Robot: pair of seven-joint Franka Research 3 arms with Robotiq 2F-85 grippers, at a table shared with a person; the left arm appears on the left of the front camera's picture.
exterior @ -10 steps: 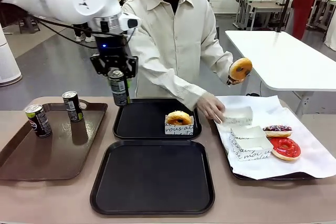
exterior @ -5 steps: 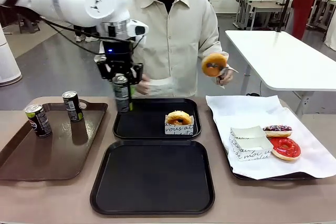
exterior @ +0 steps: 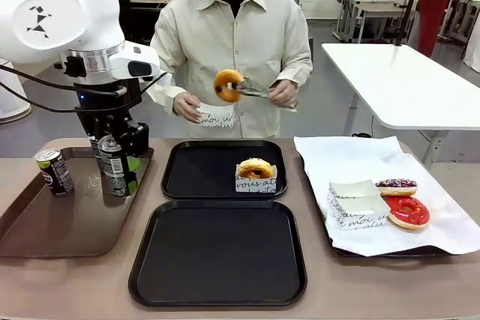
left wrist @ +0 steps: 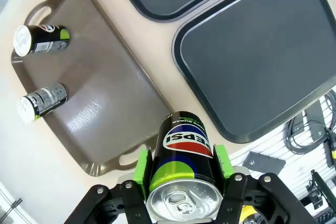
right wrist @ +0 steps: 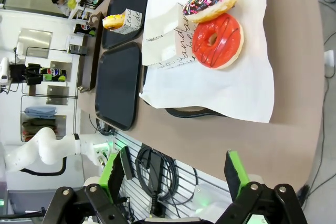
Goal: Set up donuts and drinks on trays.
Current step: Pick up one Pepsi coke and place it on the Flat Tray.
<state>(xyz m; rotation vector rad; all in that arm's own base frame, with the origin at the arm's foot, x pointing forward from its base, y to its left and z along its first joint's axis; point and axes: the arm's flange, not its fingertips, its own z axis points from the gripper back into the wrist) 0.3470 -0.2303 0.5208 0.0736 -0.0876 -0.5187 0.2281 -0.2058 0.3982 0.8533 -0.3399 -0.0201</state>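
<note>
Nearest the robot's side of the tan table (exterior: pixel 67 290) lies one black tray (exterior: pixel 217 260), bare, and just beyond it a second black tray (exterior: pixel 199 174) holds a glazed donut (exterior: pixel 256 167) in a white paper box (exterior: pixel 256 183). To the left, over the brown tray (exterior: pixel 52 222), the left gripper (exterior: pixel 120 174) clamps a dark can (exterior: pixel 112 157) upright between its green pads; two other cans (left wrist: pixel 39 39) stand on that tray. The right gripper (right wrist: pixel 175 174) hangs with its fingers spread wide, holding nothing. On the right, a paper-lined tray (exterior: pixel 450 241) carries a red-iced donut (exterior: pixel 407 212), a sprinkled donut (exterior: pixel 397 184) and empty boxes (exterior: pixel 352 201). Across the table a person (exterior: pixel 240 43) lifts another donut (exterior: pixel 228 85) in tongs (exterior: pixel 255 90) above a box (exterior: pixel 216 115) in the other hand. Behind are a white table (exterior: pixel 405 80) and grey floor (exterior: pixel 45 121).
</note>
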